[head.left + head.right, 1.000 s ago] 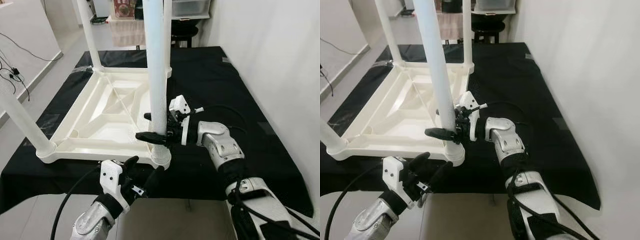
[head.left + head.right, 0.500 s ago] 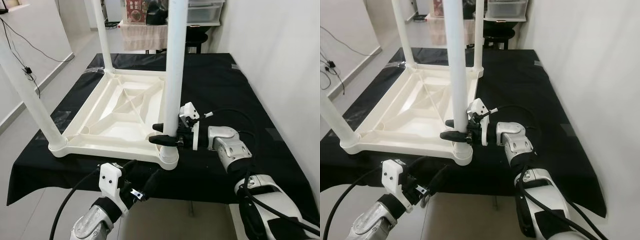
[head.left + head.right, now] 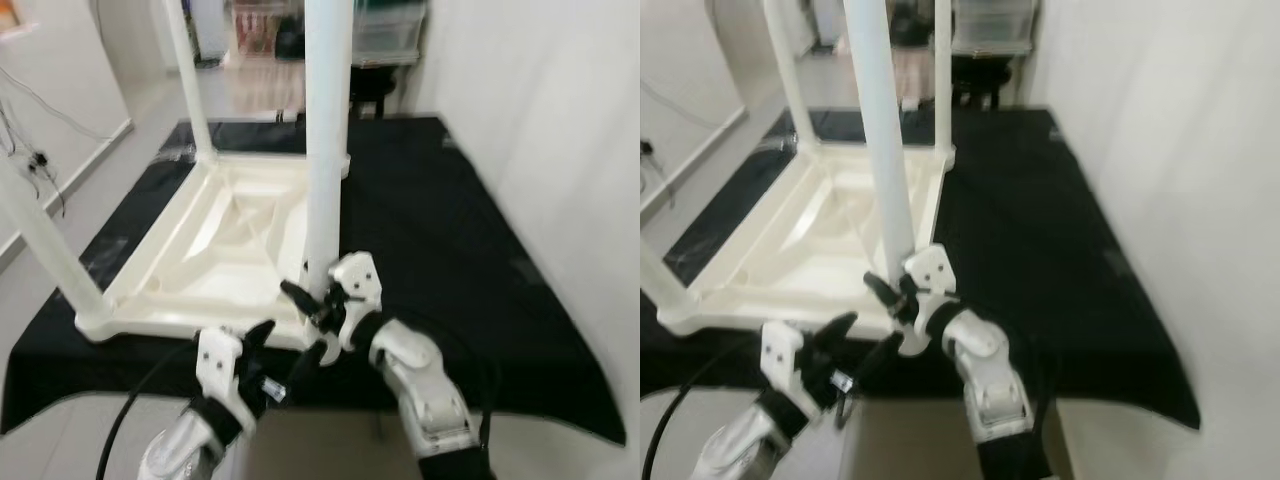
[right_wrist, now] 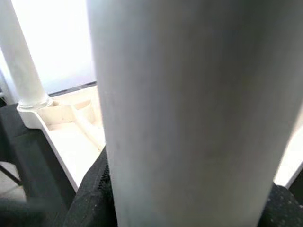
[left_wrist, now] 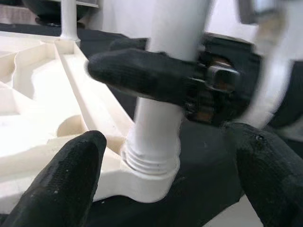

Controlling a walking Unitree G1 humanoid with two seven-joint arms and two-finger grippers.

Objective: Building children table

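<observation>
Our right gripper (image 3: 312,322) has its two black fingers clamped around the near leg (image 3: 326,150), low down by the threaded collar where that leg enters the corner socket (image 5: 150,172) of the upturned tabletop (image 3: 215,250). Our left gripper (image 3: 282,362) hangs just below and in front of that same corner with its fingers spread wide and nothing between them; the left wrist view looks straight between those fingers (image 5: 66,182) at the collar. We judge this to be the seating of the last leg: thread still shows above the socket, so it looks not quite home. The next move, as we read it, calls for a firm twist about the leg's own axis, kept upright, with the free gripper bracing the corner so the tabletop cannot skid; a crooked turn could bind the thread. Moving outward, three more legs stand up from the other corners, one near the left edge (image 3: 45,250), two at the far side (image 3: 190,85). The tabletop lies face down on a black cloth (image 3: 440,230) covering a low platform. A white wall (image 3: 560,150) runs close along our right, pale floor with dark cables (image 3: 35,160) to the left, and blurred shelving (image 3: 260,30) stands at the back of the room.
</observation>
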